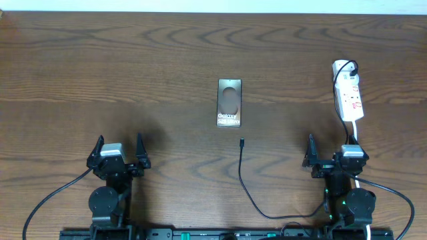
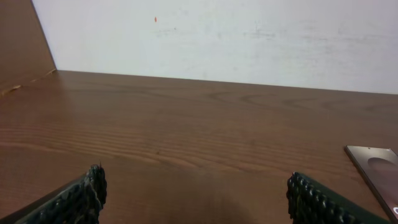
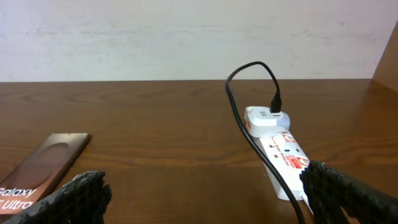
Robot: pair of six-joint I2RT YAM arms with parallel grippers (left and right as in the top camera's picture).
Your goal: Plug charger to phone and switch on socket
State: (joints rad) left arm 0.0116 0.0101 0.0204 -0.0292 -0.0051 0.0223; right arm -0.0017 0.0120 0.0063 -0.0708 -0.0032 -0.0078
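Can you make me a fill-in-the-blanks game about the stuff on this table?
1. The first white word on the phone is ____.
2. The thin black cable is not yet plugged into the ____.
3. The power strip is coloured mostly ____.
4. The left hand and the right hand are both empty and wide ____.

Missing words: Galaxy, phone, white, open.

Phone lettering, overhead view: slim dark brownish rectangular phone [image 1: 229,103], white "Galaxy" with a smaller line "S25 Ultra" beneath.
Phone lettering, right wrist view: same phone [image 3: 43,165], white "Galaxy" and "Ultra" legible, partly cut off at the picture's left edge.
Strip markings: white elongated power strip [image 1: 349,97] [image 3: 283,158], small red printed marks, too small to read.
Plug block: white plug block [image 3: 261,118] on the strip, faint grey marks, illegible.
Left wrist view: no legible text.
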